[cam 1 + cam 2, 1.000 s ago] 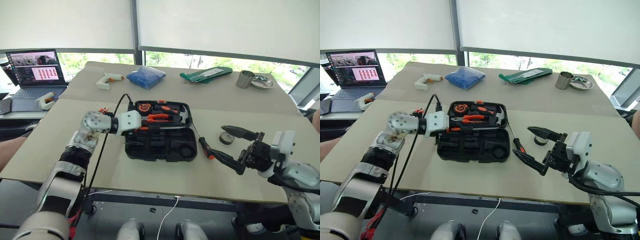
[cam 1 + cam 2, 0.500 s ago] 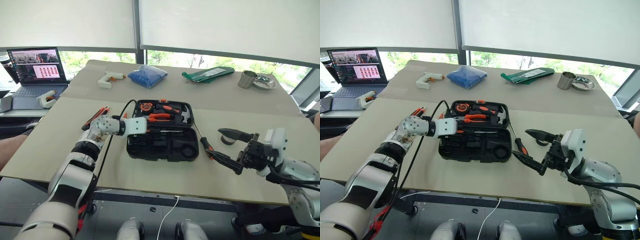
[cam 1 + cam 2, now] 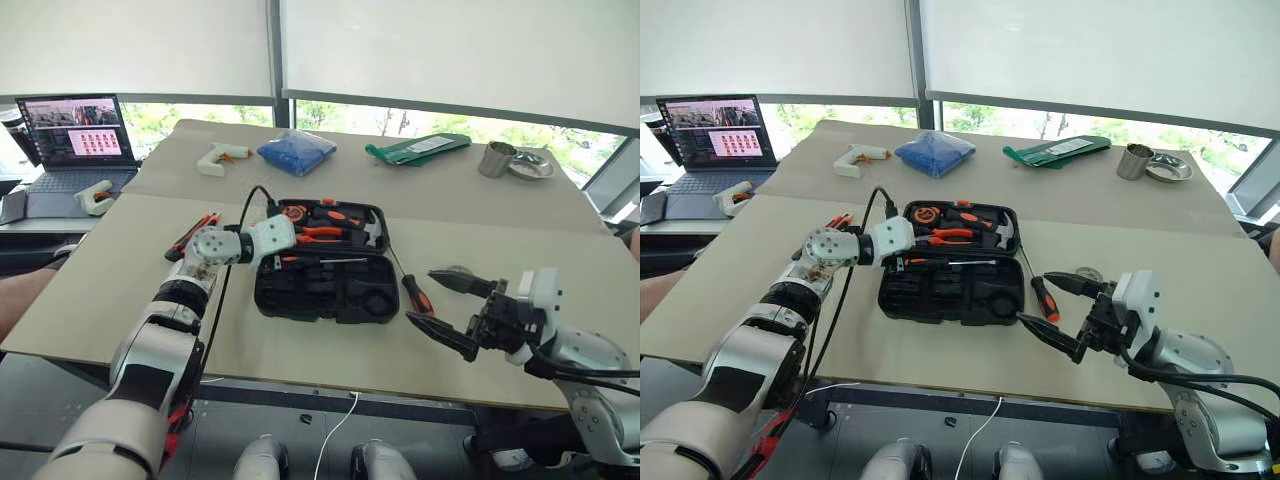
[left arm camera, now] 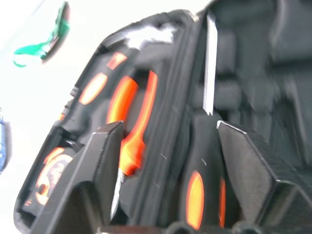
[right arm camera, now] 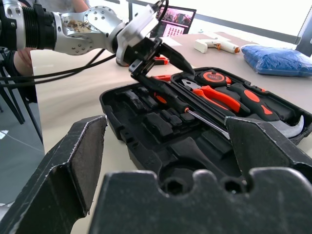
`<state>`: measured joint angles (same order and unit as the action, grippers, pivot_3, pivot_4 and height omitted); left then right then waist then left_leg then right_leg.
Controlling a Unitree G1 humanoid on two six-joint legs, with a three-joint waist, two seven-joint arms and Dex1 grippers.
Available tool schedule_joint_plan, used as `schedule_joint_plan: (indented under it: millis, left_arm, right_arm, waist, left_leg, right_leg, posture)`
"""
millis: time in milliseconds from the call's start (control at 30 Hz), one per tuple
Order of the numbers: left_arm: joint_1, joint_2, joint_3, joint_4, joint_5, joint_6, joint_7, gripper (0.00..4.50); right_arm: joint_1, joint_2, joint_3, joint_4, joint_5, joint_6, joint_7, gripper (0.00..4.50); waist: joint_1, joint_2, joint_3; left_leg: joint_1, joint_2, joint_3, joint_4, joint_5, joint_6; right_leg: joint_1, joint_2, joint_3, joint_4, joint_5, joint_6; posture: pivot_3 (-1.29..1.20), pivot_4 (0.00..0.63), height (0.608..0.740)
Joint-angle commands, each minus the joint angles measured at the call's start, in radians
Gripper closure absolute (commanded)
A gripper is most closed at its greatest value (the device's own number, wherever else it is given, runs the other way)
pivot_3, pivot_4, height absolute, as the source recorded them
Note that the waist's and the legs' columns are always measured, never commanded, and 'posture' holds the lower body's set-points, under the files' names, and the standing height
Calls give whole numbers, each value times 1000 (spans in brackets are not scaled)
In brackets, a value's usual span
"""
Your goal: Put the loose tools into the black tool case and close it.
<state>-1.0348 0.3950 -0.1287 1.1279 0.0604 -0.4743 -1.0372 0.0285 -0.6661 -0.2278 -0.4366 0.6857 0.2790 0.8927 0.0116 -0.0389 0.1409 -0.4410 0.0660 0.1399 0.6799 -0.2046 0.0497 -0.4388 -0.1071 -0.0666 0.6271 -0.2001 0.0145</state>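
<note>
The black tool case (image 3: 262, 298) lies open in the middle of the table, with pliers, a hammer and a tape measure in its far half. A long screwdriver (image 3: 335, 261) lies along the hinge line inside it. Its black-and-orange handle (image 4: 200, 161) sits between the spread fingers of my open left gripper (image 3: 283, 243), with gaps on both sides. A small screwdriver (image 3: 413, 295) lies on the table just right of the case, and a dark tape roll (image 3: 1087, 272) lies beyond it. An orange-and-black utility knife (image 3: 190, 235) lies left of my left arm. My right gripper (image 3: 420, 298) hovers open and empty beside the small screwdriver.
A laptop (image 3: 75, 140) stands at the far left with a white glue gun (image 3: 92, 198) near it. Along the back are a second glue gun (image 3: 220, 155), a blue bag (image 3: 293, 150), a green pouch (image 3: 415, 148), a metal cup (image 3: 495, 158) and a dish (image 3: 530, 165).
My left gripper has pushed a little further over the case and spread its fingers, leaving the long screwdriver lying in the case. The right gripper has stayed open, in nearly the same place.
</note>
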Motion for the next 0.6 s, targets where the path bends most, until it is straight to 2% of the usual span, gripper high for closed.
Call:
schedule_joint_plan:
  millis: [33,67,233,300,467,600]
  left_arm:
    - [-20,-1,64,-30,-80,117,-55,1850]
    - [-16,-9,59,-23,-65,133,-28,2024]
    - [1,-49,37,-13,-31,176,30,3907]
    - [4,-62,33,-14,-24,181,38,4423]
    - [22,-84,9,-31,-4,194,12,4423]
    - [27,-83,-38,-3,67,222,92,4423]
  right_arm:
    - [6,11,-52,-42,66,31,-26,0]
    - [5,14,-57,-38,64,44,-48,0]
    - [5,16,-65,-29,38,61,-110,0]
    - [7,14,-63,-28,33,63,-120,0]
    - [26,12,-62,-21,28,71,-138,0]
    - [35,24,-47,-28,15,76,-159,0]
  waist:
    - [-1,0,0]
    - [0,0,0]
    - [3,0,0]
    - [3,0,0]
    - [1,0,0]
    - [1,0,0]
  left_leg:
    - [0,0,0,0,0,0]
    - [0,0,0,0,0,0]
    - [0,-1,0,1,0,0]
    - [0,-1,0,1,0,0]
    - [0,-1,0,0,0,0]
    - [0,-1,-1,0,0,0]
  right_leg:
    - [0,0,0,0,0,0]
    - [0,0,0,0,0,0]
    - [1,0,0,0,0,0]
    - [1,0,0,0,0,1]
    - [0,0,0,0,0,1]
    - [1,0,0,0,0,1]
  posture:
    - [0,150,739]
    - [0,150,739]
    - [0,150,739]
    - [0,150,739]
    - [0,150,739]
    - [0,150,739]
